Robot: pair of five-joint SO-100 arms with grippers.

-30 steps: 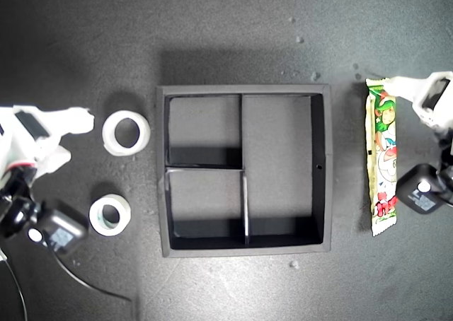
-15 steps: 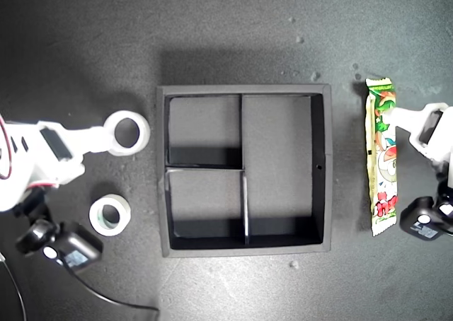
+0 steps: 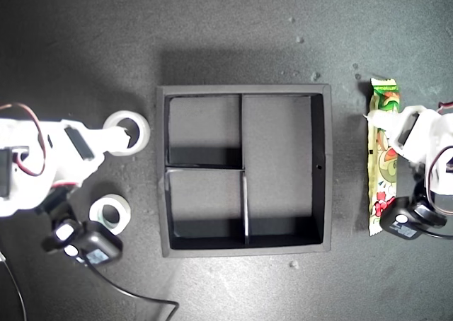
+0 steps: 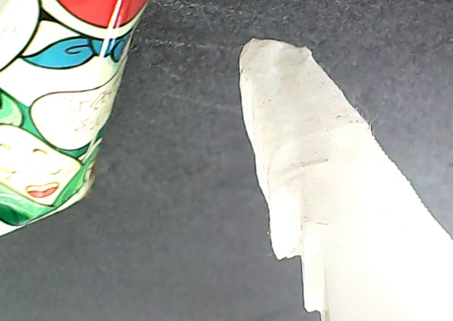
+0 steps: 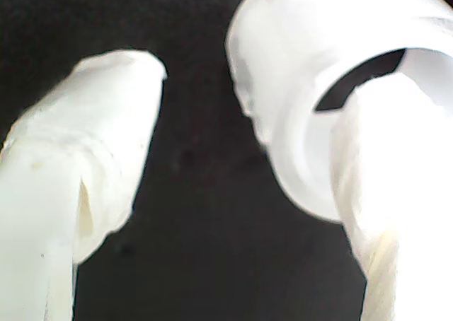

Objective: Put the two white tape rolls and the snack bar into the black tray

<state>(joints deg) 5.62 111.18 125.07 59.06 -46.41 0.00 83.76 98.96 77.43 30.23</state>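
White and stiff, the upper tape roll (image 3: 127,131) lies at the black tray's (image 3: 244,90) left in the exterior view, light enough to skid. My second gripper (image 5: 212,116) stands spread, one finger through its hole; pinching the wall looks right. My first gripper, near the snack bar (image 3: 383,164): cannot tell.

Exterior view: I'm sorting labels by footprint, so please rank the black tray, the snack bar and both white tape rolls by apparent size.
1. black tray, by far the largest.
2. snack bar, partly covered by my first gripper.
3. upper tape roll, partly hidden by my second gripper.
4. lower tape roll, slightly smaller.
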